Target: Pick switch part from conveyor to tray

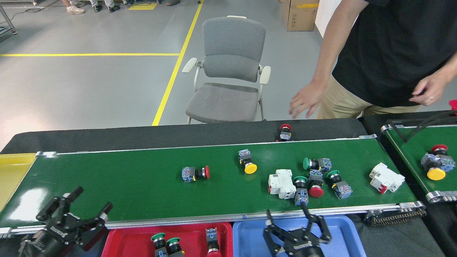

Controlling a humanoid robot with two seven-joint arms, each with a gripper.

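Note:
The conveyor carries a red-capped switch part, a yellow-capped one and a cluster of green and red ones towards the right. The red tray below the belt holds two green-capped switch parts and a red-capped one. Open and empty, my right gripper hangs over the blue tray, just below the belt's front rail. My left gripper is open at the belt's front left edge, holding nothing.
Two white breakers lie on the belt. One red switch sits on the black cloth behind it. A yellow tray is at left, a smaller belt at right. A person's hand hovers beyond the belt, near a grey chair.

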